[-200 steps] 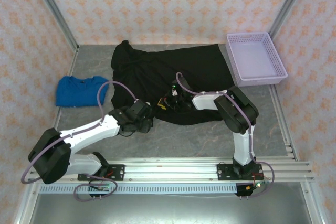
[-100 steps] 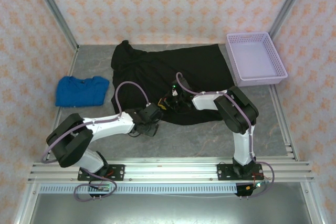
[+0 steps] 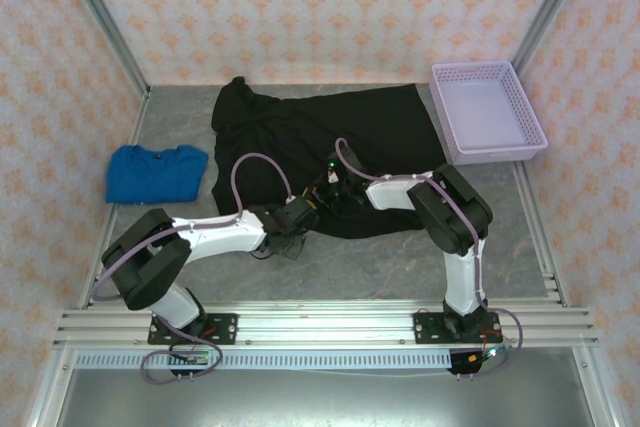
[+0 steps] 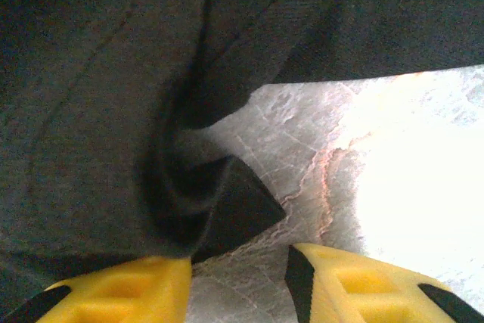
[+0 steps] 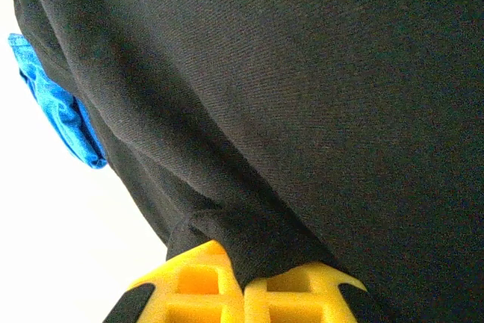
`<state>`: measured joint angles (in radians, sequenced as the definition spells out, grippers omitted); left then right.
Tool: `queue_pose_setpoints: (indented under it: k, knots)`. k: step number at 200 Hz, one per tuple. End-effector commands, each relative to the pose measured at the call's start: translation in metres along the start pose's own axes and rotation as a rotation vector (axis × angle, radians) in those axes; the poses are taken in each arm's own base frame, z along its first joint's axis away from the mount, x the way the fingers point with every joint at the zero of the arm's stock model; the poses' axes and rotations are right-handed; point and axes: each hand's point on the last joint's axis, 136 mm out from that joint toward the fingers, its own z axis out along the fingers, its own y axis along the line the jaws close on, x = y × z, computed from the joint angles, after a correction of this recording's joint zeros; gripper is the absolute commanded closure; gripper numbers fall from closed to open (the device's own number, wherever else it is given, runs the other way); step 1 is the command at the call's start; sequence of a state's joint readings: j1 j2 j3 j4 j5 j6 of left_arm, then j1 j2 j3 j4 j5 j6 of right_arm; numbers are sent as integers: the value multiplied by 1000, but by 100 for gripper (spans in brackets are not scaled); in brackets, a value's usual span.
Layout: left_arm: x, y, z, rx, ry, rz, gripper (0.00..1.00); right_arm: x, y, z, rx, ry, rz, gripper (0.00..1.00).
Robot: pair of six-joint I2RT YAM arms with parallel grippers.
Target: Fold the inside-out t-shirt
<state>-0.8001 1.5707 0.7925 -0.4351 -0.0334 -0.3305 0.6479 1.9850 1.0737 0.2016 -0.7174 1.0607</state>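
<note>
I've got the black t-shirt (image 3: 330,142) spread mid-table. My left gripper (image 4: 238,277) is spread at its near hem, a cloth corner just ahead. My right gripper (image 5: 243,281) is pressed together, pinching a shirt fold. Blue garment (image 3: 155,172) lies left, purple basket (image 3: 473,67) far right.

Shirt (image 3: 330,142) lies across the table (image 3: 380,267) centre, toward the back. Basket (image 3: 488,112) sits just right of it in the back-right corner (touching or not, can't tell). Small garment (image 3: 155,173) lies left of the shirt, apart from it. Left gripper (image 3: 298,225) is at the shirt's near edge. Right gripper (image 3: 328,190) is on the shirt, just behind and right of the left one. Rail (image 3: 330,327) runs in front.
</note>
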Motion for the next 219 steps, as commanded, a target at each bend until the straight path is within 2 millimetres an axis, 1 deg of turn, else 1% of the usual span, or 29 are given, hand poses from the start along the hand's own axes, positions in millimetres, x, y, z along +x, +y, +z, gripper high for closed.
queue_pose_setpoints:
  k: [1, 41, 62, 88, 130, 157, 174, 189, 201, 219]
  knots:
    - [-23, 9, 0, -61, -82, -14, 61, -1, 0, -4, 2, -13, -6, 98]
    - [-32, 7, -33, 3, -149, -41, 59, -1, 0, -4, 5, -14, -6, 98]
    - [-37, 9, -41, 4, -188, -48, 58, -1, 0, -4, 6, -14, -6, 98]
    - [-34, 18, -29, -62, -148, -21, 56, -2, 1, -4, 3, -16, -8, 99]
    - [-31, 14, -10, -67, -111, -8, 56, -2, -1, -4, 10, -17, -6, 99]
    - [-24, 11, 3, -60, -76, -8, 56, -2, -3, -3, 13, -18, -4, 99]
    - [-17, 9, 12, -56, -47, -8, 60, -2, -2, -3, 12, -17, -3, 99]
    - [-12, 8, 15, -47, -28, -13, 64, -2, -2, -3, 12, -17, -3, 99]
    - [-9, 6, 15, -35, -21, -15, 69, -2, -2, -3, 12, -17, -3, 99]
    - [-5, 9, 10, -39, -21, -19, 76, -2, -3, -3, 15, -18, -2, 99]
